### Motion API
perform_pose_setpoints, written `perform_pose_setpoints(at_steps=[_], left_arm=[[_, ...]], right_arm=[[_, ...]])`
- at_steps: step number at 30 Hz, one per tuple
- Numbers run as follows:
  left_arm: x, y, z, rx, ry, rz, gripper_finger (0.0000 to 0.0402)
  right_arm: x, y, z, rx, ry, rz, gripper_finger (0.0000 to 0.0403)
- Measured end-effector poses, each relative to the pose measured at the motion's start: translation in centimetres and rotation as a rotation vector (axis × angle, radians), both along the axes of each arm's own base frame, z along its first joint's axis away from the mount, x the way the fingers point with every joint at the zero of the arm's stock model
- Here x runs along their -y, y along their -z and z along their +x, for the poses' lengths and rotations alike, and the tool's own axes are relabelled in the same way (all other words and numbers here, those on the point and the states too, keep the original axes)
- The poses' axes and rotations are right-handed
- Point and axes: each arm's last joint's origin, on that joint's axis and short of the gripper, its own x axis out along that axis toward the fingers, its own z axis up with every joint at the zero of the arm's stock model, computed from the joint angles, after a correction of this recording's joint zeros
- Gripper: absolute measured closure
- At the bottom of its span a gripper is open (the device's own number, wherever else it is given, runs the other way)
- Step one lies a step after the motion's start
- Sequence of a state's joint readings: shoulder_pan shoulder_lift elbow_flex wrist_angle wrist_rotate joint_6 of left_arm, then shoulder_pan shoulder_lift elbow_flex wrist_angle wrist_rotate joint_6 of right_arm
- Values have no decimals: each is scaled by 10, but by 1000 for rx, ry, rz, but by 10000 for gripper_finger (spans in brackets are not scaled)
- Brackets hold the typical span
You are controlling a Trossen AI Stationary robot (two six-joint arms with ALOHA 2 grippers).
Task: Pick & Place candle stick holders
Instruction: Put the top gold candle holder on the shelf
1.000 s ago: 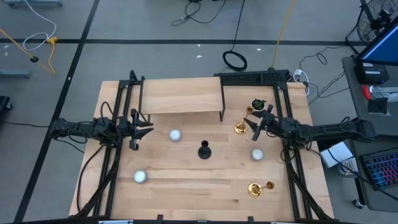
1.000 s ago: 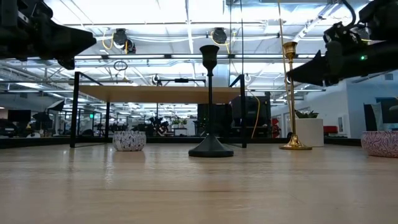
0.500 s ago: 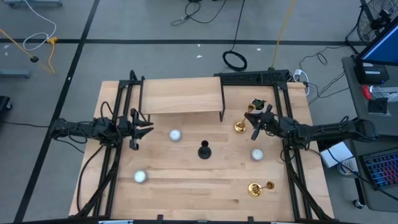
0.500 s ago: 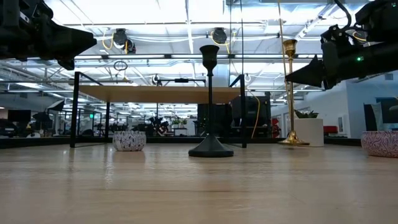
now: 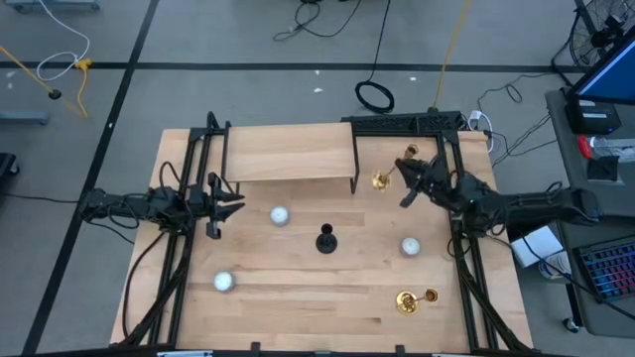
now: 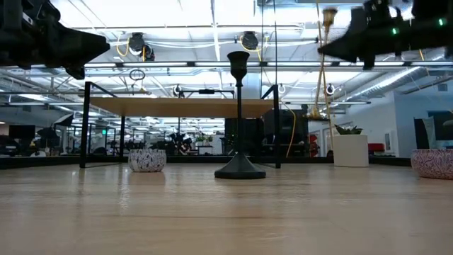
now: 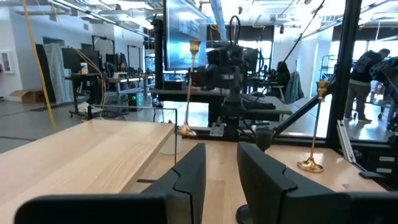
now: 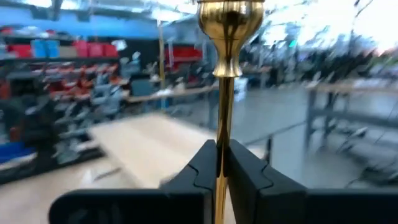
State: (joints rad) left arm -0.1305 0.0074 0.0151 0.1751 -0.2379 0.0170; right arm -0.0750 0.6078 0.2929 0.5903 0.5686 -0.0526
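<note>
My right gripper (image 5: 405,188) is shut on a tall gold candle stick holder (image 5: 380,180), which hangs above the table's far right part, next to the raised wooden shelf (image 5: 288,154). Its top cup (image 8: 230,18) shows above the fingers in the right wrist view. A black candle stick holder (image 5: 325,239) stands on its round base at mid-table. A second gold one (image 5: 407,300) stands on its base near the front right. My left gripper (image 5: 233,205) hovers open at the left with nothing between its fingers. My right gripper pinches the gold holder's thin stem (image 8: 220,155), some way below the top cup, between its two fingers. The fingers come level from the table's right side and lie across the stem. The holder is lifted clear of the table, slightly tilted, its base (image 7: 186,130) in the air.
Three small round bowls sit on the table: one (image 5: 279,214) by the left gripper, one (image 5: 223,282) at the near left, one (image 5: 410,246) at the right. Black frame posts (image 5: 448,134) stand at the far right corner.
My right gripper has shut on the gold holder's stem, then risen and gone toward the table's far edge. The holder has come up off the table with it, base included.
</note>
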Motion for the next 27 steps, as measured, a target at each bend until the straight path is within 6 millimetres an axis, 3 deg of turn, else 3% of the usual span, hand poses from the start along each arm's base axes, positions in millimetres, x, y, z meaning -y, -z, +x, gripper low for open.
perform_pose_setpoints(at_steps=[6, 12, 19, 27], left_arm=[[0, -3, -1, 24, 1, -3, 304], [0, -4, -1, 39, -1, 3, 304], [0, -5, -1, 47, -1, 0, 304], [0, -7, -1, 66, -1, -3, 304]], right_arm=[[3, -52, 24, -50, 67, -153, 390], [6, -85, 66, -125, 89, -294, 390], [20, -96, 111, -151, -12, -389, 390], [67, -84, 136, -119, -27, -236, 390]])
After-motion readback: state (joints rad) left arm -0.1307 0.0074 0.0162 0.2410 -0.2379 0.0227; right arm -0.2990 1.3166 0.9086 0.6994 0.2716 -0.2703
